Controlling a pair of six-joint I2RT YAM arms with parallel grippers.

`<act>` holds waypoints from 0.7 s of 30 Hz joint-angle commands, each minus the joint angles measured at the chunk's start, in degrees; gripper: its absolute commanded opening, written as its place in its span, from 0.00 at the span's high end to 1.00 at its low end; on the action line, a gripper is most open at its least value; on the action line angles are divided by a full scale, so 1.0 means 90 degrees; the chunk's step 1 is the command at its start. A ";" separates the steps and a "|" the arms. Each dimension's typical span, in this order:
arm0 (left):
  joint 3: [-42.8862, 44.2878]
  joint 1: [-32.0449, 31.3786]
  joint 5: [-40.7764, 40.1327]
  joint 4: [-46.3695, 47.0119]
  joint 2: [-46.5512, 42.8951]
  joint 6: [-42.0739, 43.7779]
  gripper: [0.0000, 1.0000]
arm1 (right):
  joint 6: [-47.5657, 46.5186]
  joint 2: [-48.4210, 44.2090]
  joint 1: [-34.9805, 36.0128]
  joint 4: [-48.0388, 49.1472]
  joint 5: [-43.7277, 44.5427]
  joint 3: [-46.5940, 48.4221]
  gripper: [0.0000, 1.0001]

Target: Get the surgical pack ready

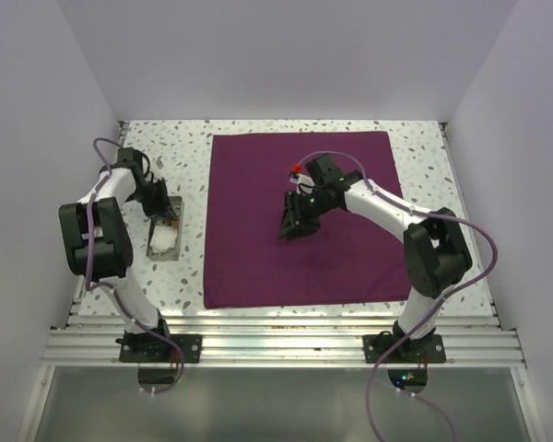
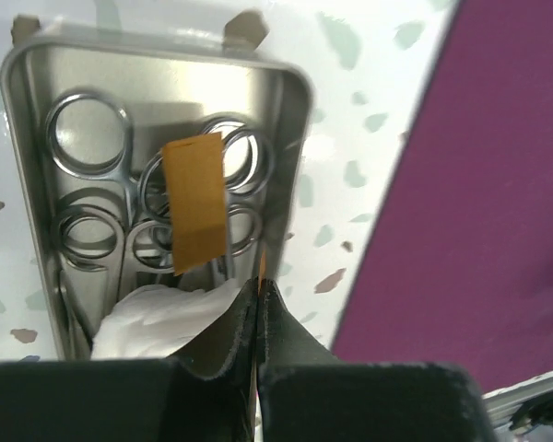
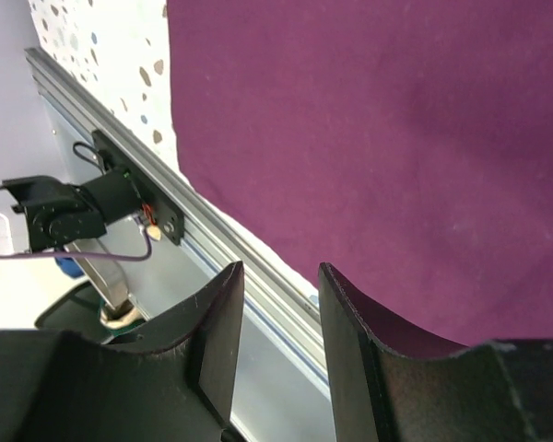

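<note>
The maroon cloth (image 1: 258, 239) lies flat in the middle of the table, also in the left wrist view (image 2: 479, 184) and the right wrist view (image 3: 396, 138). Left of it sits the small metal tray (image 2: 295, 120), also in the top view (image 1: 164, 241). It holds steel scissors and forceps (image 2: 88, 138) and white gauze (image 2: 157, 318). An orange strip (image 2: 196, 203) lies over the handle rings. My left gripper (image 2: 260, 285) hangs over the tray's right side, shut on a thin orange strip seen edge-on. My right gripper (image 3: 278, 272) hovers open over the cloth, holding nothing.
The speckled tabletop (image 1: 415, 147) shows around the cloth. An aluminium rail (image 3: 212, 239) runs along the near edge, with a black arm base (image 3: 92, 203) beyond it. White walls close in the left, right and back sides.
</note>
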 commanded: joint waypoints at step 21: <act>0.1059 0.0011 -0.1424 -0.0517 0.0289 0.0451 0.52 | -0.0292 -0.0283 -0.0198 0.0098 -0.0490 -0.0200 0.59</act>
